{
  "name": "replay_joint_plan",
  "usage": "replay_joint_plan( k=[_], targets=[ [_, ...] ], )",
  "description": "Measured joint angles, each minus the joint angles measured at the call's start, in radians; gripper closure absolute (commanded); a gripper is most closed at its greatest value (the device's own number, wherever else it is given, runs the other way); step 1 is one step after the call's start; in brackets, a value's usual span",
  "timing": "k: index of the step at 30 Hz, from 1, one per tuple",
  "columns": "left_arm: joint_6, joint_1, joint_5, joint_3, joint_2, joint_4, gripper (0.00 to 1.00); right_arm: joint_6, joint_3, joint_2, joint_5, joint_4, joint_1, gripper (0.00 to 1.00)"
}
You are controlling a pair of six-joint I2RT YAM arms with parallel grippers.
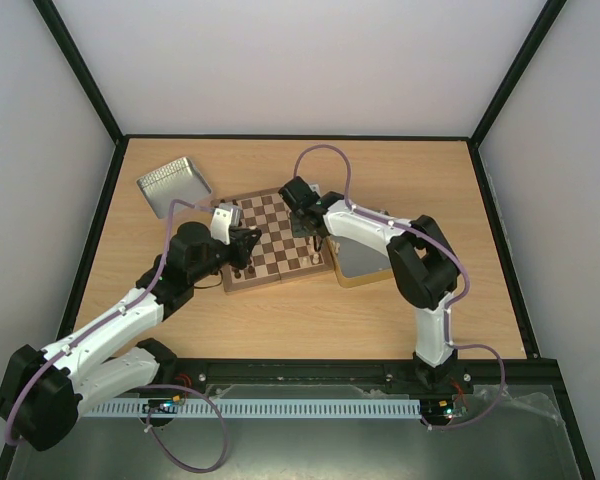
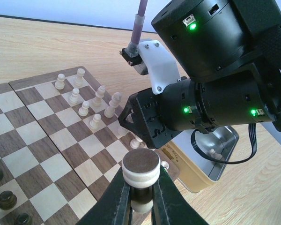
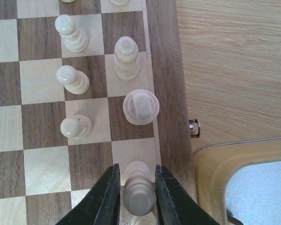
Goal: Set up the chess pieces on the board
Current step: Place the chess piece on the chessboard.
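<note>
The board (image 1: 270,240) lies mid-table. My left gripper (image 2: 141,192) is shut on a cream chess piece (image 2: 140,169), held above the board's left part with its felt base facing the camera. My right gripper (image 3: 136,187) straddles a standing cream piece (image 3: 139,197) on the board's edge column, with a thin gap on each side. Ahead of it stand a cream rook-like piece (image 3: 140,107), a taller piece (image 3: 126,57) and three pawns (image 3: 75,126). More cream pieces (image 2: 96,101) show in the left wrist view. Both grippers (image 1: 248,248) (image 1: 320,238) are over the board.
A gold tin (image 1: 360,262) sits against the board's right edge; it holds a cream piece (image 2: 214,152). A silver tin lid (image 1: 175,185) lies at the back left. Dark pieces (image 2: 7,200) stand on the board's left side. The right arm's wrist (image 2: 210,108) hangs to the right of my left gripper.
</note>
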Motion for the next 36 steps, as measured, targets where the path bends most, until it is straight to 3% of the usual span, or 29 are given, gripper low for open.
replay_joint_plan(
  k=[8,13,22,29,36],
  targets=[
    [0.0,0.0,0.001,0.0,0.0,0.0,0.92,0.008,0.0,0.003,-0.002,0.0,0.0,0.7],
    [0.0,0.0,0.009,0.0,0.0,0.0,0.92,0.034,0.0,-0.022,0.0,-0.006,0.0,0.6],
    [0.025,-0.002,0.089,0.052,0.044,0.051,0.9,0.053,-0.017,-0.31,-0.075,-0.018,-0.002,0.48],
    [0.238,-0.039,0.18,0.081,0.085,0.167,0.88,0.025,-0.041,-0.528,-0.273,0.01,-0.007,0.43],
    [0.49,-0.097,0.212,0.179,0.153,0.129,0.88,-0.018,-0.059,-0.583,-0.503,0.028,-0.01,0.48]
  ],
)
